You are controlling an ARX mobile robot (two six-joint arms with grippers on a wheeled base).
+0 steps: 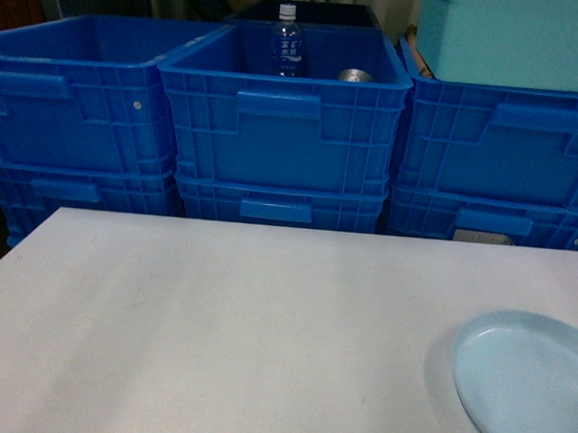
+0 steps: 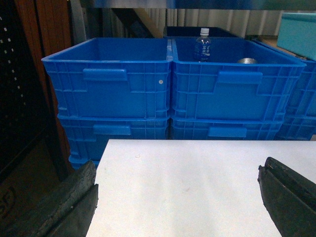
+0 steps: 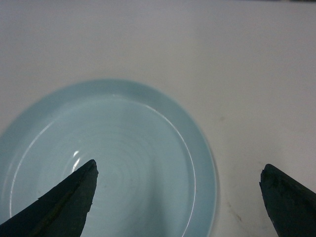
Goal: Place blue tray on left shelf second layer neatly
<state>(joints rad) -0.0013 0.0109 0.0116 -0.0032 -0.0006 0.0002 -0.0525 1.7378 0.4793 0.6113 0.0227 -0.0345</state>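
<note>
white table (image 1: 217, 319), one blue tray (image 3: 123, 158) (empty), six crates (image 1: 284, 120), both grippers wide apart

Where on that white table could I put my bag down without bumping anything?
Most of the white table is bare: the whole left and middle, from the near edge up to the stacked blue crates behind. Only the near right corner is taken, by the blue tray, with the open right gripper over it. The crates crowd the back edge.
</note>
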